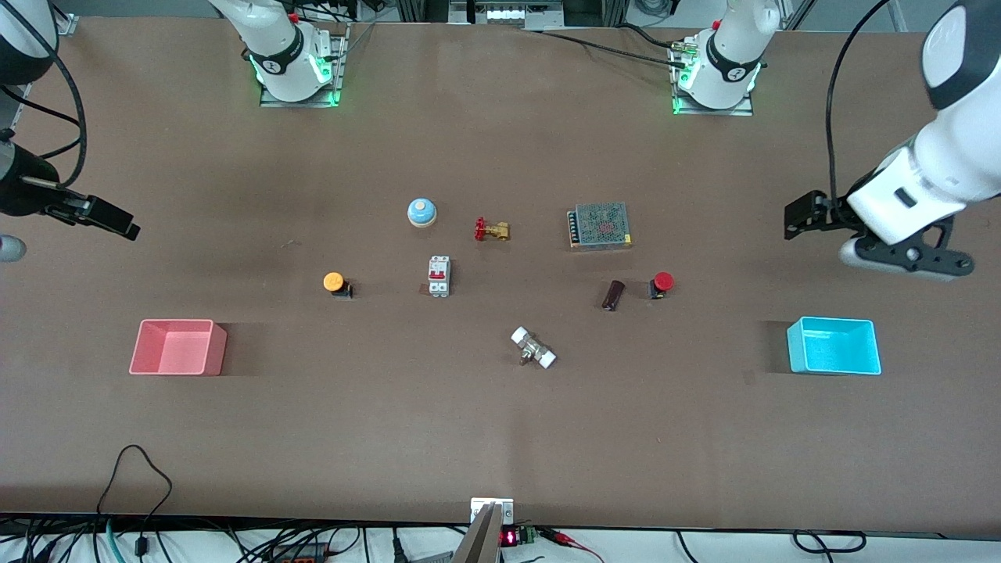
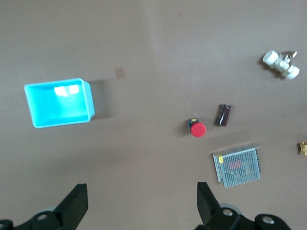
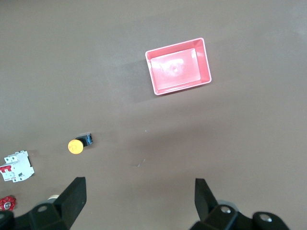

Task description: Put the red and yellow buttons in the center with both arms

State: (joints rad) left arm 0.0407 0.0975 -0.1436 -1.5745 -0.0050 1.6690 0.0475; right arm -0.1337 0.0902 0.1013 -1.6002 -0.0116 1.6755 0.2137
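The red button (image 1: 661, 285) lies on the table toward the left arm's end, beside a small dark cylinder; it also shows in the left wrist view (image 2: 196, 128). The yellow button (image 1: 336, 283) lies toward the right arm's end and shows in the right wrist view (image 3: 76, 145). My left gripper (image 1: 799, 219) hangs open and empty high over the table at the left arm's end, its jaws wide apart in its wrist view (image 2: 141, 191). My right gripper (image 1: 117, 223) hangs open and empty over the right arm's end, also seen in its wrist view (image 3: 139, 184).
A pink bin (image 1: 176, 321) and a cyan bin (image 1: 830, 320) stand at the two ends. Between the buttons lie a white circuit breaker (image 1: 439, 276), a blue bell (image 1: 421, 212), a brass valve (image 1: 491, 229), a mesh power supply (image 1: 600, 225), a dark cylinder (image 1: 614, 295) and a white-capped fitting (image 1: 533, 348).
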